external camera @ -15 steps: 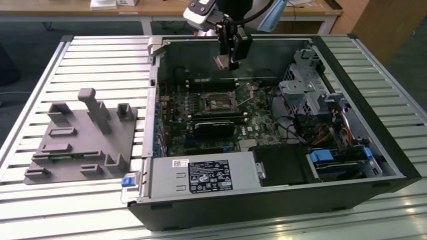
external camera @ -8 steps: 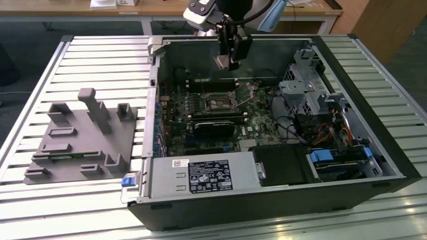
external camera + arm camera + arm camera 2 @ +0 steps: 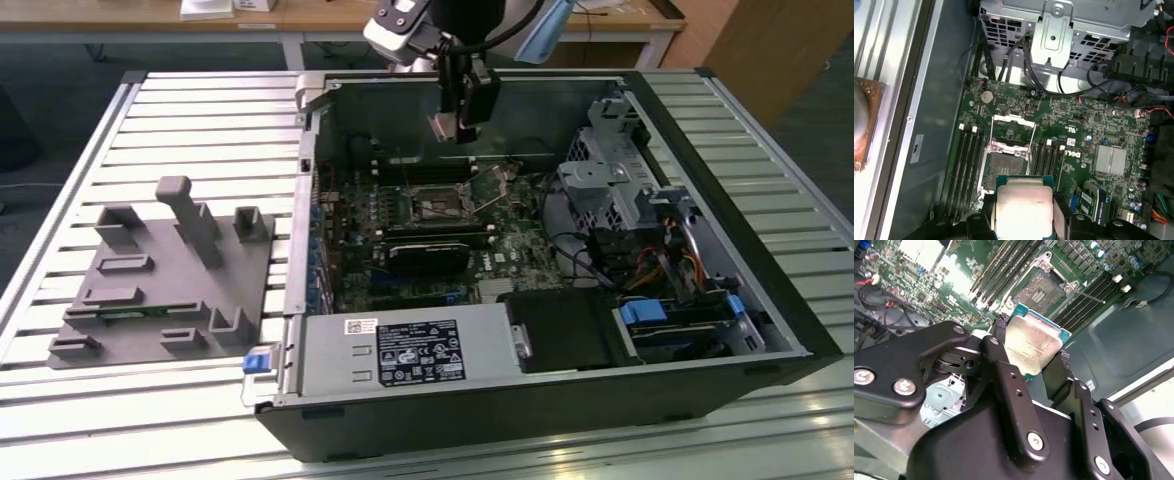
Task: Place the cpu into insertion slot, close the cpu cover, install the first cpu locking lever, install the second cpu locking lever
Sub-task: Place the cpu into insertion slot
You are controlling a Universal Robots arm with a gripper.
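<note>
In the exterior view the gripper (image 3: 455,128) hangs over the computer case (image 3: 534,420), clamped on the cpu (image 3: 443,126); in the second wrist view the insertion slot (image 3: 1041,290) lies bare, apart from it; its pins could be bent by a skewed descent; in the first wrist view a dull silvery top, green-edged, is shown.

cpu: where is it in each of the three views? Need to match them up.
Exterior view: cpu clamped in the claw, hanging over the far side of the computer case.
Second wrist view: cpu in the claw, insertion slot just beyond it.
First wrist view: cpu in the claw, beside the insertion slot.
Shared landmark: the open insertion slot, on the board in the exterior view.
</note>
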